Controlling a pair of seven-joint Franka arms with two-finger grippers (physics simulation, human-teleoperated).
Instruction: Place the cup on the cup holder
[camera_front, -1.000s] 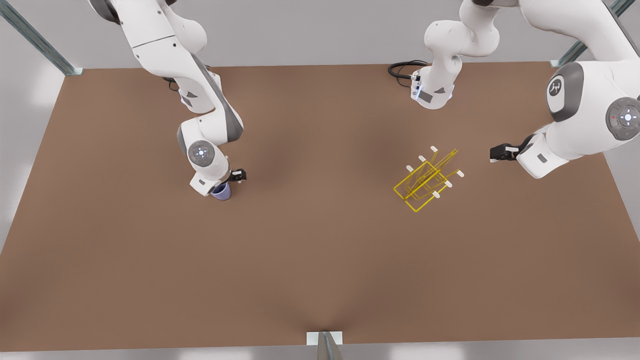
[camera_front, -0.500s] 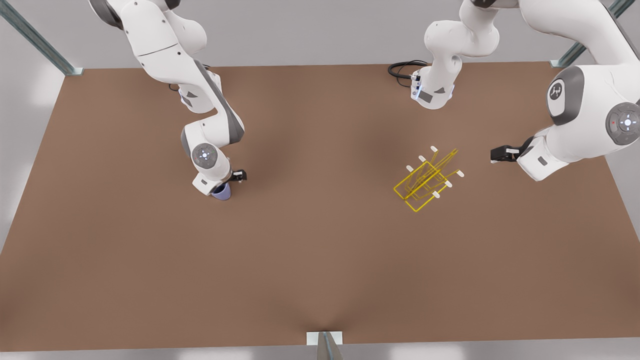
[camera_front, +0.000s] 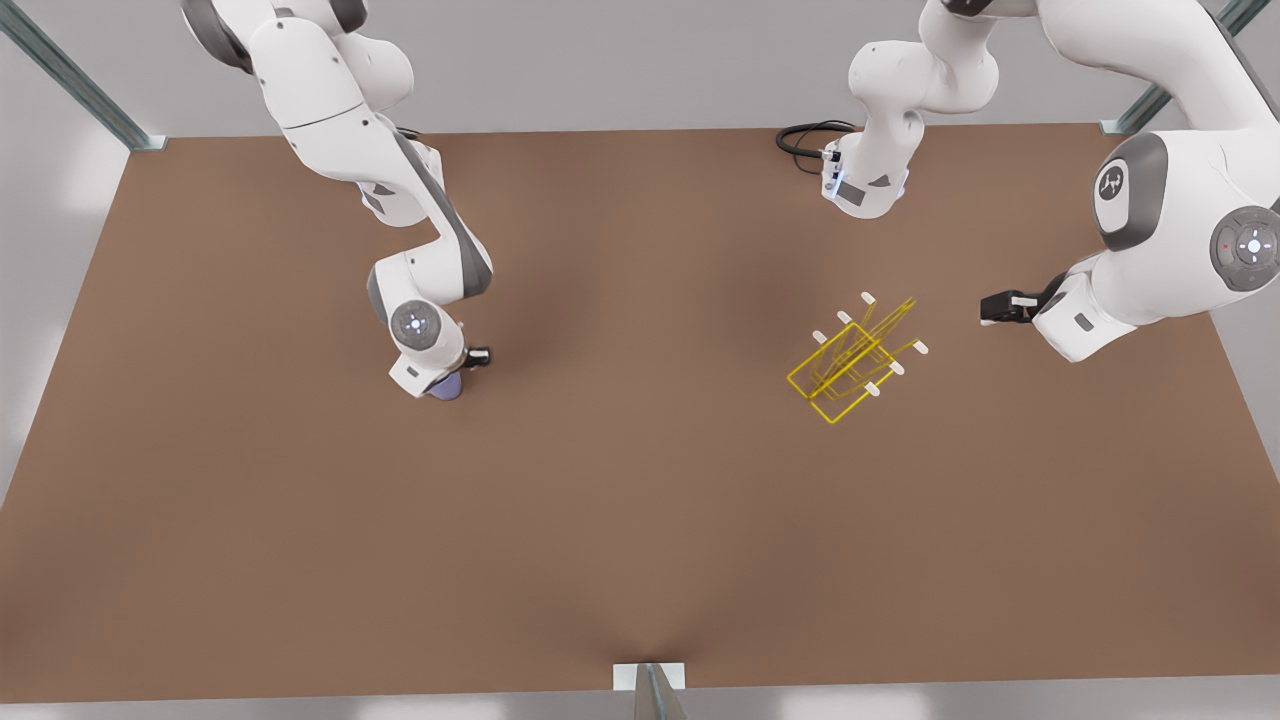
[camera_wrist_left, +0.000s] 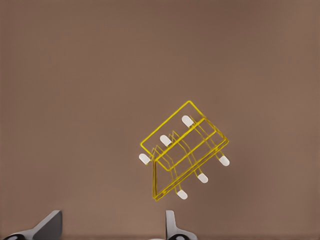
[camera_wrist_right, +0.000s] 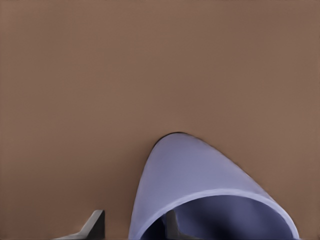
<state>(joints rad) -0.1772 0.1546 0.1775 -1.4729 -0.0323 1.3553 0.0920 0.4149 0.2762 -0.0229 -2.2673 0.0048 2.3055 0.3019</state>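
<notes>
Right gripper (camera_front: 452, 368) straddling the cup's (camera_wrist_right: 210, 190) wall, fingers parted, one finger inside per its wrist view, cup (camera_front: 446, 386) sitting mid-table, left gripper (camera_front: 990, 308) waiting open beside the holder (camera_front: 850, 365), bare table (camera_front: 640, 520) lying between.

Yellow cup holder (camera_wrist_left: 182, 152) on brown table (camera_wrist_left: 75, 75); left hand (camera_wrist_left: 112, 225) spread wide.

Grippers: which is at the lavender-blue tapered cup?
The right gripper, front view's left, over the cup; the left gripper waits by the yellow wire-frame cup holder.
</notes>
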